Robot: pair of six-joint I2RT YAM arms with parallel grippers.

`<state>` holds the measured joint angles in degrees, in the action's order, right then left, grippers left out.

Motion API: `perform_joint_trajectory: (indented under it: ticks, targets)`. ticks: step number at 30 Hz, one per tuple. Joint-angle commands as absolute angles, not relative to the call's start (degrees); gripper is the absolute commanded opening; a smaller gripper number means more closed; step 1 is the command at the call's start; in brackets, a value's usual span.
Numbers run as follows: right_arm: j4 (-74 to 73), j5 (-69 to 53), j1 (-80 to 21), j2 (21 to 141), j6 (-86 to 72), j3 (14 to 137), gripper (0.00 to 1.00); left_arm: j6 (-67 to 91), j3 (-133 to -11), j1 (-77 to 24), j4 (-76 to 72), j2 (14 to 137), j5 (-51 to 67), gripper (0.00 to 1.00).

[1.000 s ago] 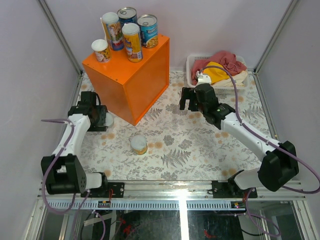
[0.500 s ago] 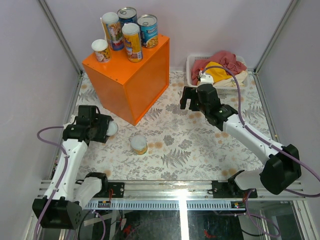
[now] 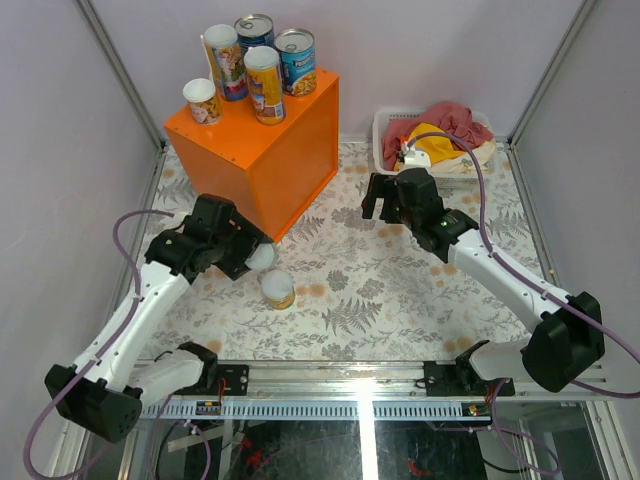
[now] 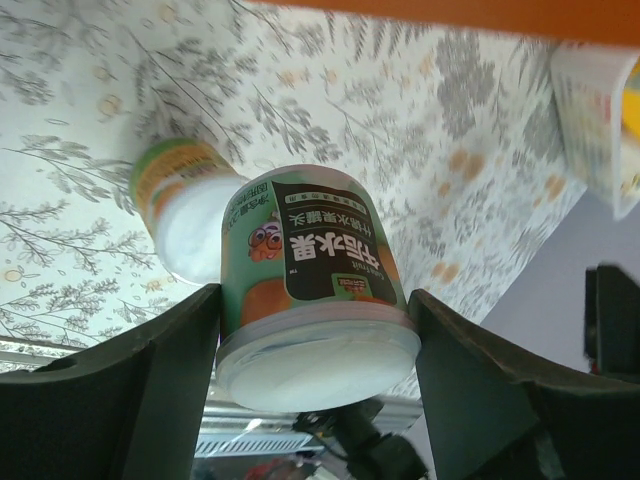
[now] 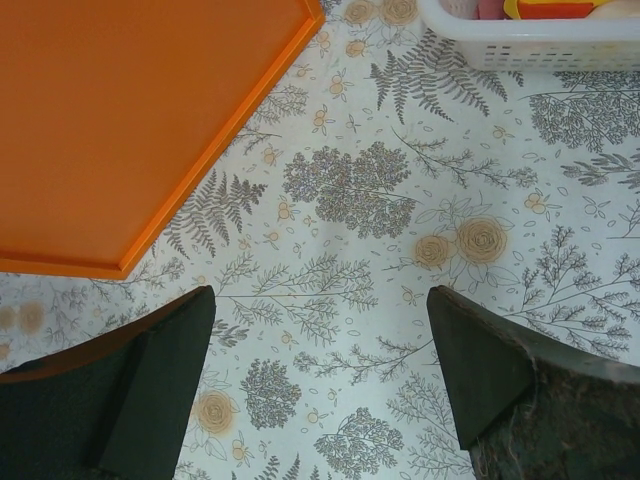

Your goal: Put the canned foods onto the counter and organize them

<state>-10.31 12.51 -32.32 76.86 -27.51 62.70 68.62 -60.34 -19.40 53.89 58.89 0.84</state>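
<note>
The left claw [image 4: 314, 350] is clamping a green-labelled, white-lidded can [image 4: 318, 262] by its sides, low down by the near corner of the orange counter [image 3: 300, 160]. From there the counter's flat top is sitting up and away from the can, on the far side of that corner, so I'd say the coming move is calling for a lift before any carry. The can's long axis is looking tipped rather than upright, and it will probably need righting. Five cans [image 3: 264, 85] are already standing on the counter's top, crowding its back half. One more can [image 3: 278, 290] is waiting on the cloth just in front of the counter, near the left claw. The right claw [image 3: 380, 205] is hanging with its jaws apart and nothing between them, off the counter's right side, farther from both cans.
</note>
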Motion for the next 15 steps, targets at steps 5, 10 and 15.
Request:
perform_joint_trajectory:
  ticks: [5,10,15]
  targets:
    - [-11.4,14.9,-30.6,73.7,-28.4,63.3,0.94,65.1,-67.6,-31.8,49.1,64.0,-2.0,0.00]
    - [-12.0,17.7,-27.8,71.2,-30.8,61.9,0.94,60.7,-74.0,-39.0,49.1,71.3,-5.3,0.00]
    - [-12.3,17.6,-24.3,69.6,-32.2,60.4,0.94,54.6,-79.0,-43.3,48.2,79.0,-5.7,0.00]
